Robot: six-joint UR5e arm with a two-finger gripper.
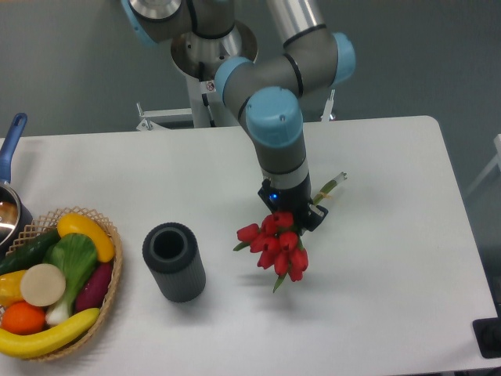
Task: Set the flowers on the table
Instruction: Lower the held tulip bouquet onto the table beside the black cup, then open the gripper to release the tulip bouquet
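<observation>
The gripper point(293, 213) is clamped on the tulip bunch point(275, 244), holding it low over the middle of the white table point(391, 258). Next, it should probably lower further and release.

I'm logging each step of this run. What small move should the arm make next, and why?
Probably lower a little further, then open. The gripper holds the flowers tilted, the blooms near the table, and their shadow lies slightly apart from them, suggesting they hang above it.

white table point(391, 258) w/ dark ribbed cylinder point(174, 262), veg basket point(55, 282) at left edge, pan point(11, 200).
</observation>
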